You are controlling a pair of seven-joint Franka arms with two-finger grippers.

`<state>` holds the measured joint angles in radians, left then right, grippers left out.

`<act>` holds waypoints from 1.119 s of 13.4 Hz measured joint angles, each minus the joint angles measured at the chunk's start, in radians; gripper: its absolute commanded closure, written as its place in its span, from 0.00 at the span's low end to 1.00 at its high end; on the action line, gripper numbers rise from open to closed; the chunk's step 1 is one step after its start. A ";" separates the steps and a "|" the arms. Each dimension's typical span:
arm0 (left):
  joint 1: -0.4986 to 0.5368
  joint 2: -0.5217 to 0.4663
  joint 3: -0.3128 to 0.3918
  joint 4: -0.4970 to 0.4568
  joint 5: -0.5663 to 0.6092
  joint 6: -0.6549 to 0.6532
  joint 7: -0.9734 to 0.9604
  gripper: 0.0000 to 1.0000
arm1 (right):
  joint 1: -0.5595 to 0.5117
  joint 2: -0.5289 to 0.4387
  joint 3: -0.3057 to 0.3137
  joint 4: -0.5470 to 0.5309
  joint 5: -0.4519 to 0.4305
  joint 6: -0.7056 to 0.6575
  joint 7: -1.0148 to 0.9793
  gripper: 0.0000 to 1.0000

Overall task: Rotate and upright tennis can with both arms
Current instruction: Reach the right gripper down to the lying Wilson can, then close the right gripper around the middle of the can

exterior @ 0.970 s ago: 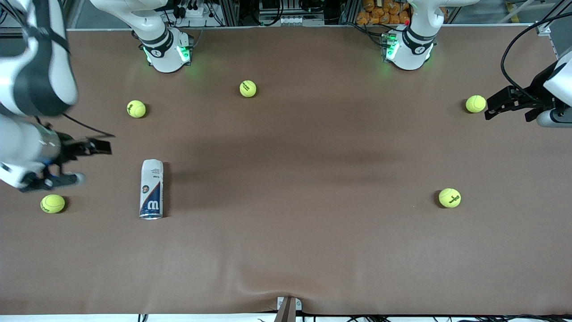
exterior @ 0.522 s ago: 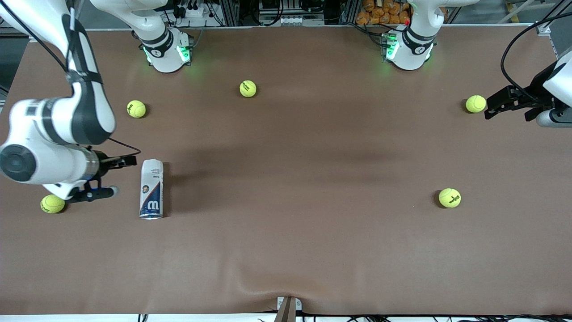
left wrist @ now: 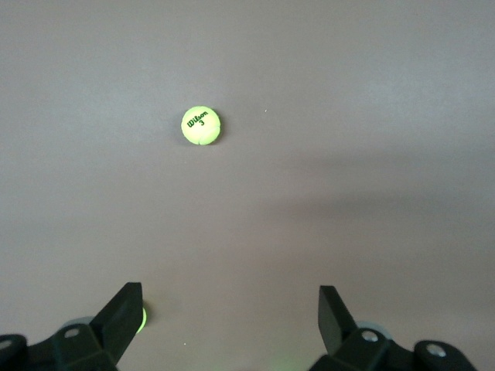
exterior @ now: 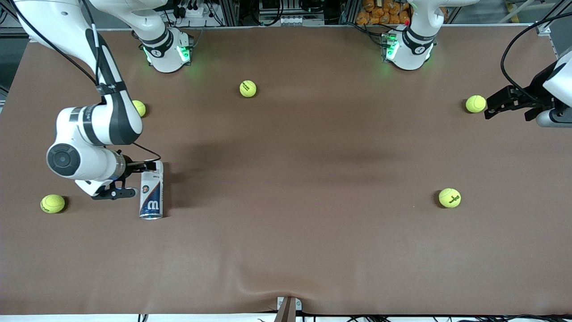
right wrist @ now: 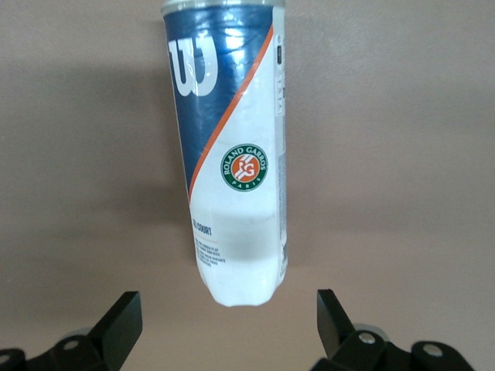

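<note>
The tennis can point(exterior: 151, 190) lies on its side on the brown table toward the right arm's end, its navy "W" end nearer the front camera. My right gripper point(exterior: 149, 166) hovers open over the can's white end. In the right wrist view that white end of the can point(right wrist: 232, 178) sits between the spread fingers of the right gripper point(right wrist: 226, 308), which do not touch it. My left gripper point(exterior: 491, 108) waits open at the left arm's end of the table, beside a tennis ball point(exterior: 475, 103). In the left wrist view the left gripper point(left wrist: 230, 300) holds nothing.
Loose tennis balls lie about: one point(exterior: 52, 203) near the can, one point(exterior: 139, 108) partly hidden by the right arm, one point(exterior: 248, 88) near the bases, one point(exterior: 449, 197) toward the left arm's end. A ball point(left wrist: 201, 125) shows in the left wrist view.
The right arm has swung in from the table's end toward the can, and its gripper now stands over the can's white end. The left arm and the can have not moved.
</note>
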<state>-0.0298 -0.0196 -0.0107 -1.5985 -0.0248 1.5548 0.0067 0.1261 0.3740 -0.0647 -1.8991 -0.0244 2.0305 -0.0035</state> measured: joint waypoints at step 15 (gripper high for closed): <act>0.002 0.000 0.001 0.000 0.000 0.000 0.000 0.00 | -0.005 0.103 -0.008 -0.059 -0.094 0.225 0.001 0.00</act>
<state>-0.0276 -0.0194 -0.0101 -1.5986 -0.0248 1.5544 0.0067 0.1215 0.4770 -0.0730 -1.9584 -0.1182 2.2552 -0.0030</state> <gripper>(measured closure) 0.000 0.000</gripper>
